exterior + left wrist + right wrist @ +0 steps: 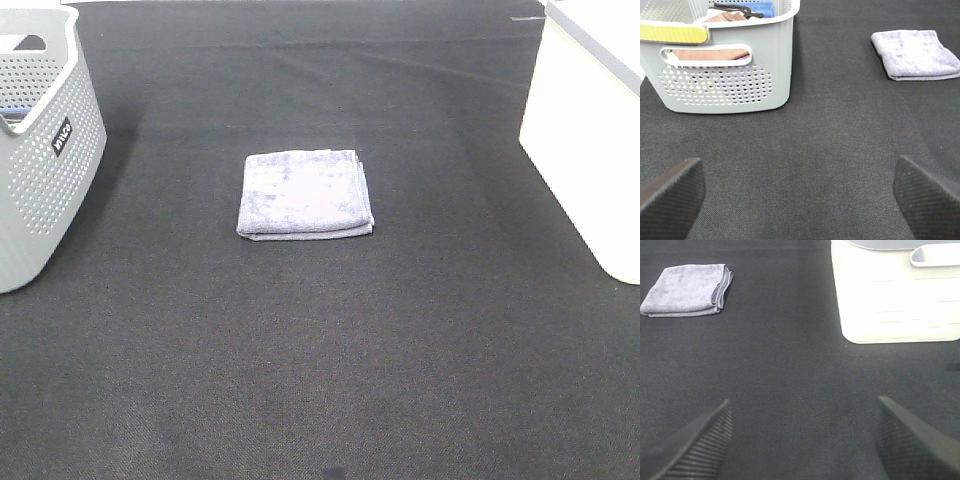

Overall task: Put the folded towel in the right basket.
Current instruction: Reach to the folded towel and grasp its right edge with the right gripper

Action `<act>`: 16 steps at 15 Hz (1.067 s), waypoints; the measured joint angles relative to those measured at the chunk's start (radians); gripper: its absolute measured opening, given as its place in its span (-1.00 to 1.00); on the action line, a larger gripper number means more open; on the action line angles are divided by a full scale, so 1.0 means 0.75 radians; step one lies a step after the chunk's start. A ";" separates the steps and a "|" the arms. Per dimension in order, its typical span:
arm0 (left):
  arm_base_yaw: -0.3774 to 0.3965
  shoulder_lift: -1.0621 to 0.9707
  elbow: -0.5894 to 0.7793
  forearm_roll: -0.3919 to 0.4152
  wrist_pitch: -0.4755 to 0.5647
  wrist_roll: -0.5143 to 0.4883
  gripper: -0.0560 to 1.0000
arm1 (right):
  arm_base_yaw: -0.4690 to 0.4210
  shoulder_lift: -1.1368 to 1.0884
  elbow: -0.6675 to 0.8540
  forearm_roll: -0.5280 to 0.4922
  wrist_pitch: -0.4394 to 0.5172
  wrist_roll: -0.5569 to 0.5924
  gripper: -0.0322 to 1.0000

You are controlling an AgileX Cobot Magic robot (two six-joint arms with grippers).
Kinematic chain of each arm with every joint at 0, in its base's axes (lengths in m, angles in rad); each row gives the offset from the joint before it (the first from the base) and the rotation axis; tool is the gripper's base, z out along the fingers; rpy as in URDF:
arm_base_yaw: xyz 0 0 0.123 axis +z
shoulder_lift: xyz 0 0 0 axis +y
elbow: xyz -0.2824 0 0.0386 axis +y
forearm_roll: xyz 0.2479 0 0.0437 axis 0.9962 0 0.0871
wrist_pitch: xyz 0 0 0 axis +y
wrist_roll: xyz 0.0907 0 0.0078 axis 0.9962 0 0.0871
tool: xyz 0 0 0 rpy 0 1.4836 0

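The folded towel (pixel 304 193) is pale lavender-grey and lies flat on the black mat near the middle, layered edges along its right and front sides. It also shows in the left wrist view (pixel 914 53) and the right wrist view (pixel 688 289). The right basket (pixel 590 130) is a large white solid-walled bin at the right edge, also in the right wrist view (pixel 895 295). Neither gripper shows in the exterior high view. My left gripper (pixel 800 200) is open and empty, far from the towel. My right gripper (pixel 802 440) is open and empty, short of both towel and bin.
A grey perforated basket (pixel 40 150) with a handle cutout and a black label stands at the left edge; the left wrist view (pixel 725 65) shows cloths and a yellow strip in it. A black mat (pixel 320 350) covers the table.
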 joint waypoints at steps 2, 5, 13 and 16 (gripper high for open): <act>0.000 0.000 0.000 0.000 0.000 0.000 0.94 | 0.000 0.000 0.000 0.000 0.000 0.000 0.48; 0.000 0.000 0.000 0.000 0.000 0.000 0.94 | 0.000 0.000 0.000 0.000 0.000 0.000 0.48; 0.000 0.000 0.000 0.000 0.000 0.000 0.94 | 0.000 0.000 0.000 0.000 0.000 0.000 0.48; 0.000 0.000 0.000 0.000 0.000 0.000 0.94 | 0.000 0.000 0.000 0.000 0.000 0.000 0.48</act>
